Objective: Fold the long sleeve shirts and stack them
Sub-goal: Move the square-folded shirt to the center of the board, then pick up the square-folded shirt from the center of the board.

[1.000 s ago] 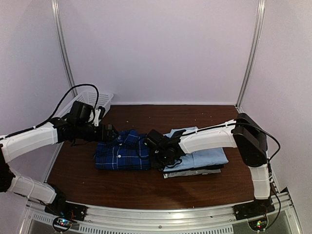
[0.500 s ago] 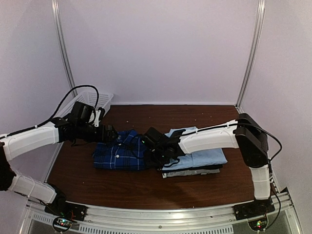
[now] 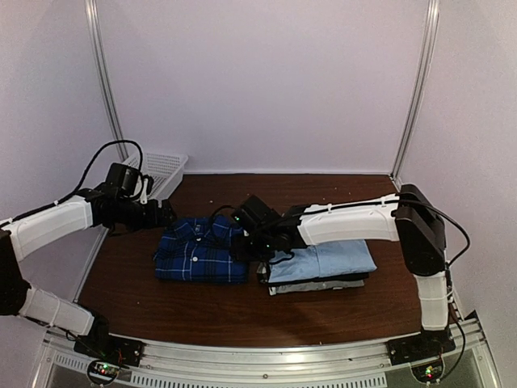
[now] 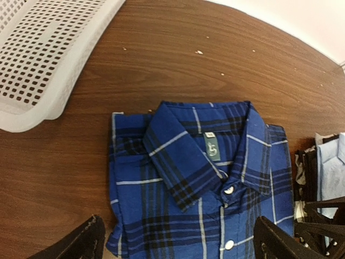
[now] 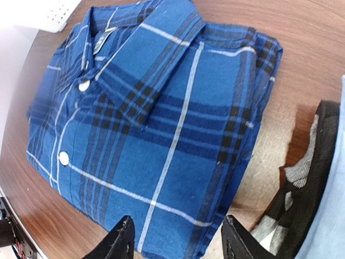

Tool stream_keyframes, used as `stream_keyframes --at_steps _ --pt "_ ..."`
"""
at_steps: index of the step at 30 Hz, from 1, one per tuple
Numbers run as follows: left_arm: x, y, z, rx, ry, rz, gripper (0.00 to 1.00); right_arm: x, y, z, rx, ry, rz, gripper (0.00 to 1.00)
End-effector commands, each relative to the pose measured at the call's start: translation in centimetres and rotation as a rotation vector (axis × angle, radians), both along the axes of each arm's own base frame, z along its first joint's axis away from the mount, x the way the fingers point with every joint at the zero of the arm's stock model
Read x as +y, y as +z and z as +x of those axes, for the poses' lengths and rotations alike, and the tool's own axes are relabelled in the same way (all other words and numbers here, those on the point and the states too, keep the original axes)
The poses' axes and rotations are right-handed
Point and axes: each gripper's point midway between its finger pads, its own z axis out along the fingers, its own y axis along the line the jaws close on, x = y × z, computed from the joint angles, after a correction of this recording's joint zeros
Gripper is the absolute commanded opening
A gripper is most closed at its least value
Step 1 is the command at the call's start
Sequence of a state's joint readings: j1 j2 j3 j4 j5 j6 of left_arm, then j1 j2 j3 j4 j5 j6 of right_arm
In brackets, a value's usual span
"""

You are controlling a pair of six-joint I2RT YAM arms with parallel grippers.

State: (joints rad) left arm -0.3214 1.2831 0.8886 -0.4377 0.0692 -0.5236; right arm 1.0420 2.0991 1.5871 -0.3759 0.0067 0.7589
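Overhead view: a folded plaid shirt (image 3: 200,255) lies flat on the brown table (image 3: 242,315), left of centre, with its collar toward the far wall. Just beside it on the right, a light blue shirt (image 3: 327,260) lies folded on top of darker and grey shirts (image 3: 319,284). A white basket (image 3: 161,168) sits at the far left corner of the table. The left gripper (image 3: 166,215) is at the far left corner of the plaid shirt. The right gripper (image 3: 246,242) is at that shirt's right edge, between it and the light blue shirt. Finger spacing cannot be read from this view. Left wrist view: the left gripper (image 4: 178,237) points down at the plaid shirt (image 4: 199,178), which shows its collar, neck label and two white buttons. The two dark fingers (image 4: 89,240) are spread wide, the left one past the shirt's left edge and the right one over the shirt, with nothing clamped between them. The basket (image 4: 48,59) lies apart from the shirt at upper left on the table (image 4: 178,48). Right wrist view: the right gripper (image 5: 178,237) is above the plaid shirt (image 5: 156,118), with its fingers (image 5: 121,240) released and parted and no cloth held. At the right edge, the darker and grey shirts (image 5: 304,194) lie under the light blue shirt (image 5: 331,237), with a strip of table (image 5: 323,43) between them and the plaid shirt.
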Motion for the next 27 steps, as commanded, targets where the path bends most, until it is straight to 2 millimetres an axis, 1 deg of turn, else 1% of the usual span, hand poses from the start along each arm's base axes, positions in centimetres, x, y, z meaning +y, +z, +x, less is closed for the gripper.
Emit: stream_keyframes --at_steps 1,2,7,10,12,16,18,20,25,27 --pt "1.4 -0.6 1.1 0.023 0.022 0.003 0.97 -0.1 2.1 2.6 -0.044 -0.022 0.05 0.57" --pt "1.8 -1.0 1.3 0.034 0.031 -0.003 0.97 -0.1 2.0 2.8 -0.036 -0.017 0.058 0.57" --pt "2.3 -3.1 1.9 0.085 0.056 -0.037 0.97 -0.3 0.7 4.8 -0.028 -0.029 0.057 0.58" --pt "2.7 -4.4 2.2 0.112 0.084 -0.046 0.97 -0.1 -0.1 5.6 -0.031 -0.029 0.041 0.58" --pt "2.5 -5.4 2.3 0.136 0.094 -0.069 0.97 0.1 -0.7 5.9 -0.03 -0.026 0.023 0.58" --pt "1.6 -7.2 2.5 0.177 0.106 -0.139 0.96 -0.5 -2.2 6.3 -0.025 -0.04 -0.027 0.58" --pt "1.5 -8.3 2.4 0.197 0.119 -0.161 0.96 -1.2 -2.8 6.7 -0.032 -0.059 -0.048 0.59" --pt "1.5 -9.2 2.1 0.212 0.131 -0.17 0.95 -1.4 -3.4 6.7 -0.02 -0.059 -0.051 0.59" --pt "1.7 -11.6 1.1 0.254 0.141 -0.162 0.93 -1.1 -4.3 6.8 -0.013 -0.055 -0.052 0.59" --pt "1.8 -12.1 0.7 0.263 0.147 -0.159 0.92 -1.1 -4.7 6.9 -0.011 -0.055 -0.056 0.59"
